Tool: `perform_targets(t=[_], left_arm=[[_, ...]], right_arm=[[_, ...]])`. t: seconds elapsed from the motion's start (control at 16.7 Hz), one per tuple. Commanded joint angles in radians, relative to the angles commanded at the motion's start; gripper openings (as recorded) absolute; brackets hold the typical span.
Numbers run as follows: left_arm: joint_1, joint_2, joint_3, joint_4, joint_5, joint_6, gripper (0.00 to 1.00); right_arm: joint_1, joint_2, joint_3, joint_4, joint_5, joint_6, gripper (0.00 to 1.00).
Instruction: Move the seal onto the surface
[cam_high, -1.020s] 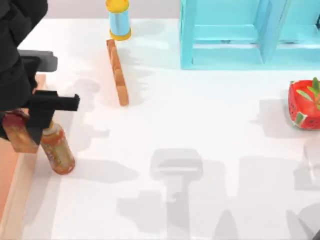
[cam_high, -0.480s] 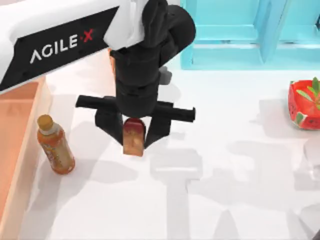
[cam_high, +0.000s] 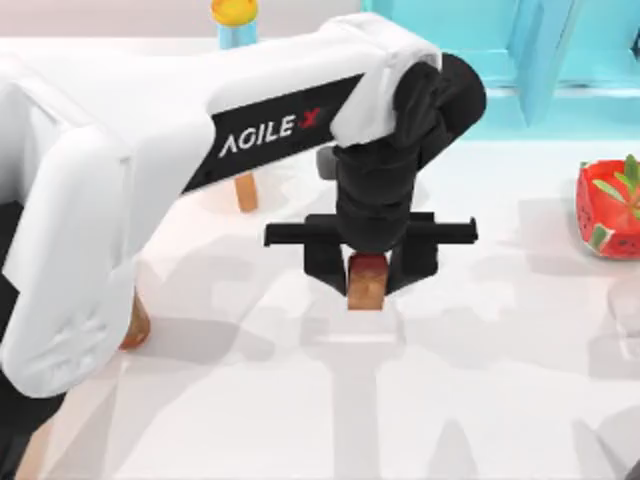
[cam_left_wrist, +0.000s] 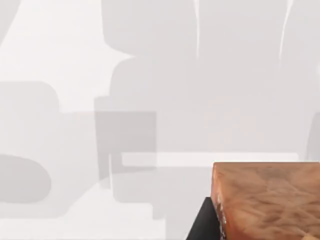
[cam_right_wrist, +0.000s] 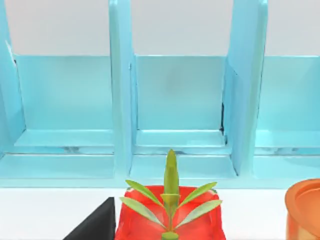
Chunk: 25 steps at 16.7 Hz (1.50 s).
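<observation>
The seal (cam_high: 367, 283), an amber-brown block with a dark red top, hangs upright between the black fingers of my left gripper (cam_high: 368, 284), which is shut on it. It is over the middle of the white surface (cam_high: 500, 370); whether its base touches the tabletop I cannot tell. In the left wrist view the seal's amber body (cam_left_wrist: 267, 200) fills one corner, with the surface (cam_left_wrist: 75, 60) behind it. My right arm is parked off the table's right side, and one dark finger (cam_right_wrist: 95, 222) of it shows in the right wrist view.
My left arm's white body spans the table's left half, covering most of the orange-brown bottle (cam_high: 137, 325) and wooden bar (cam_high: 245, 190). A light-blue shelf unit (cam_high: 520, 70) stands at the back right, and a red pot with a plant (cam_high: 610, 210) at the right edge.
My left arm has carried the seal from the left edge by the tray rightward to the middle of the table. The bottle has stayed in place.
</observation>
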Motion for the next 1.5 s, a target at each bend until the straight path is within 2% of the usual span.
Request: perform_targets(t=[0.24,0.72,0.96,1.5], left_arm=[[0.005,-0.001,-0.006,0.002,0.000,0.002,0.00],[0.001,0.037,-0.114,0.151,0.000,0.002,0.00],[0.001,0.038,-0.116,0.155,0.000,0.002,0.00],[0.001,0.038,-0.116,0.155,0.000,0.002,0.68]], right_arm=[[0.000,0.000,0.000,0.000,0.000,0.000,1.00],[0.000,0.000,0.000,0.000,0.000,0.000,1.00],[0.000,0.000,0.000,0.000,0.000,0.000,1.00],[0.000,0.000,0.000,0.000,0.000,0.000,1.00]])
